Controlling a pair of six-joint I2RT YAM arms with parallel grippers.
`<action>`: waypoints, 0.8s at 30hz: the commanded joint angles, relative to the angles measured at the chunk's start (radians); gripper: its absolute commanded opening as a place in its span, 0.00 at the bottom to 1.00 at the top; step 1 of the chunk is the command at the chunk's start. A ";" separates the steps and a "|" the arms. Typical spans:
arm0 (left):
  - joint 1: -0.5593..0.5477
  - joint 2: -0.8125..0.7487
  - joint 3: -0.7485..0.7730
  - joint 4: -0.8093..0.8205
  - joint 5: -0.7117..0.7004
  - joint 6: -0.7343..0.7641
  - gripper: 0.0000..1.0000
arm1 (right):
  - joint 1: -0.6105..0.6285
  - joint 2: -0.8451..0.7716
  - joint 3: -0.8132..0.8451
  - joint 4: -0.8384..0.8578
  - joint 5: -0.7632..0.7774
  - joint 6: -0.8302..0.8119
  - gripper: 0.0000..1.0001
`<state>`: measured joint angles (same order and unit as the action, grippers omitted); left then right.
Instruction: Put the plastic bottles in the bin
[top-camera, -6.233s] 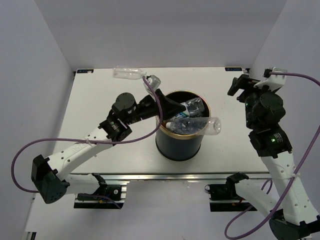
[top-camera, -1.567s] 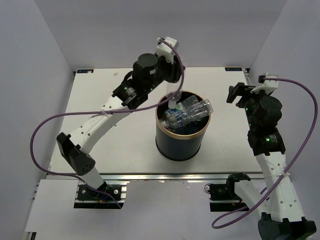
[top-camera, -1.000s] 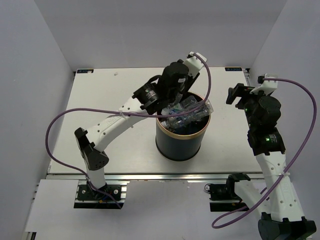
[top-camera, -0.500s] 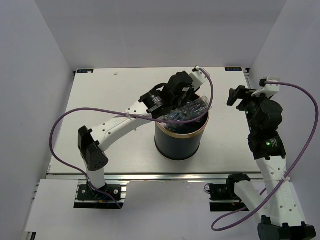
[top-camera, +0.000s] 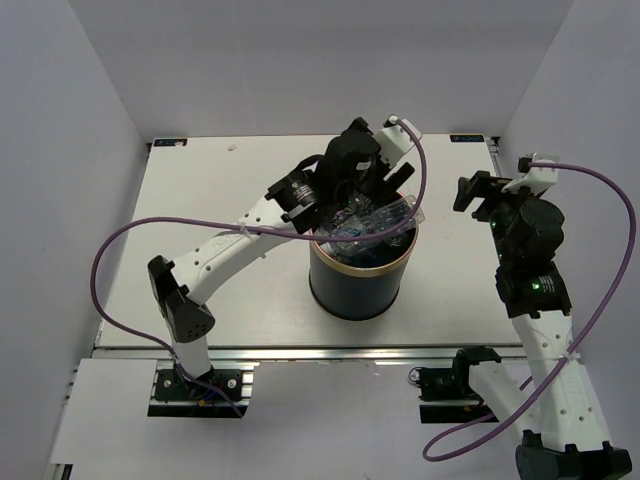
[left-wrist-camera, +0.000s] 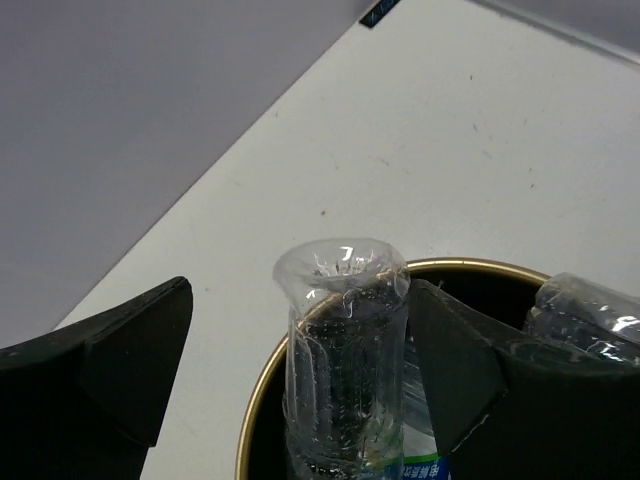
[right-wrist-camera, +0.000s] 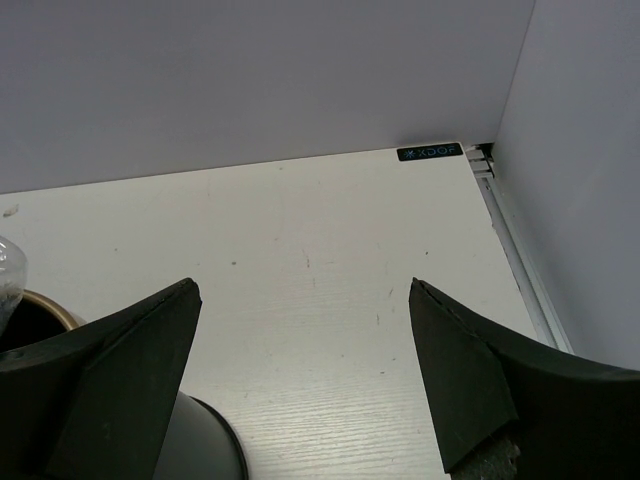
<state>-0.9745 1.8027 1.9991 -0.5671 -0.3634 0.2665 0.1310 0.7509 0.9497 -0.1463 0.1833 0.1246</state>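
Note:
The bin (top-camera: 362, 288) is a dark cylinder with a gold rim, standing mid-table with several clear plastic bottles (top-camera: 378, 222) piled in its mouth. My left gripper (top-camera: 383, 200) hangs over the bin's far rim and is open. In the left wrist view a clear crinkly bottle (left-wrist-camera: 345, 370) with a green-blue label stands inside the bin's rim (left-wrist-camera: 262, 400). It leans on the right finger (left-wrist-camera: 460, 370) and stands apart from the left finger (left-wrist-camera: 100, 380). Another clear bottle (left-wrist-camera: 590, 310) lies to its right. My right gripper (top-camera: 476, 194) is open over bare table, holding nothing.
White walls close off the table on the left, back and right. The right wrist view shows bare table (right-wrist-camera: 320, 260) between the fingers, the bin's wall (right-wrist-camera: 190, 445) at lower left, and the table's right edge rail (right-wrist-camera: 515, 250).
My left gripper brought the clear bottle over the bin, lowered it in, and has now opened off it. The right arm has lowered a little.

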 joint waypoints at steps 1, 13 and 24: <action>0.003 -0.086 0.066 0.016 0.032 -0.018 0.98 | -0.002 0.008 0.026 0.040 0.007 -0.003 0.89; 0.406 -0.241 0.009 0.128 -0.005 -0.344 0.98 | -0.004 0.148 0.136 -0.127 0.181 0.053 0.89; 1.034 -0.543 -0.863 0.321 0.204 -0.808 0.98 | -0.123 0.205 0.083 -0.124 0.216 0.142 0.89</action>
<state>0.0261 1.3491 1.2648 -0.3267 -0.2237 -0.3958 0.0547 0.9615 1.0477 -0.3080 0.3698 0.2173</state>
